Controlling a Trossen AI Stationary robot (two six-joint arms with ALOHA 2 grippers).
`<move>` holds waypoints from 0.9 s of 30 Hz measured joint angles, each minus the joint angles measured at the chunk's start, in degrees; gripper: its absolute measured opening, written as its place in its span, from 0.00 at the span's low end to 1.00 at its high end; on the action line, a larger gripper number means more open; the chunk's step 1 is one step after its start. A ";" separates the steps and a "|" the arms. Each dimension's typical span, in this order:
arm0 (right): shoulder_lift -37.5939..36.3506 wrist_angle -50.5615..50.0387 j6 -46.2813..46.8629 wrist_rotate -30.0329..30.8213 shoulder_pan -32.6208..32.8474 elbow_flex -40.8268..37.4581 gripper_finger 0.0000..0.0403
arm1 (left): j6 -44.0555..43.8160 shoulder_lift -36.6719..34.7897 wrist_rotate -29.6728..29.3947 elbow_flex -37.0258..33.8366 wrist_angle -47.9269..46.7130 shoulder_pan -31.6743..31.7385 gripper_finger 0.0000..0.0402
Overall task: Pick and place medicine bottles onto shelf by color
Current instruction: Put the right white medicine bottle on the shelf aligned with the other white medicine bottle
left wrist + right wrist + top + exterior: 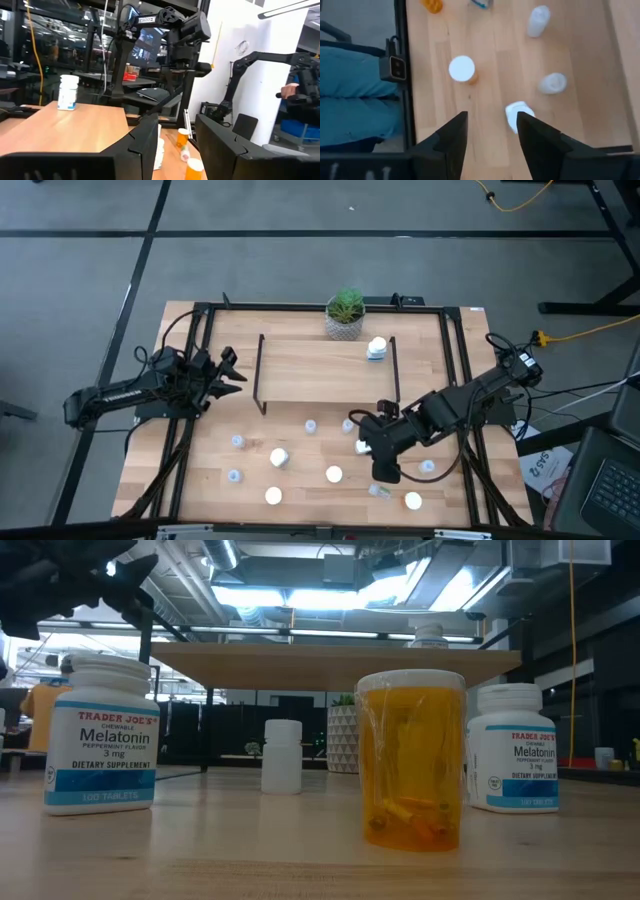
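The right hand point(368, 448) is held spread above scattered medicine bottles point(279, 457) on the table point(455, 495). The left hand point(232, 370) is spread beside the shelf point(320, 365), where one white bottle point(377, 348) is seen.

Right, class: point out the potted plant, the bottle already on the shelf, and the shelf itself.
potted plant point(345, 307), high view, on its green leaves.
bottle on the shelf point(377, 347), high view, on its white cap.
shelf point(310, 370), high view, on a bare part of the wooden board.

Two dark jointed arms point(140, 390), black angular tool fingers point(452, 135) (cables trailing).
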 joint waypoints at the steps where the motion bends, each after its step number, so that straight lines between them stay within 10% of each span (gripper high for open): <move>1: 0.00 -0.21 -0.02 -0.29 -0.23 0.00 0.46 | 0.00 0.00 0.00 0.00 0.06 -0.21 0.31; 10: 0.00 -0.75 -0.67 2.76 -2.62 0.00 0.63 | 2.14 0.00 0.00 0.00 4.59 -0.33 0.31; 27: 4.97 -1.92 -10.75 5.55 -1.26 -0.07 0.64 | 1.66 0.00 0.00 0.00 1.60 -0.33 0.31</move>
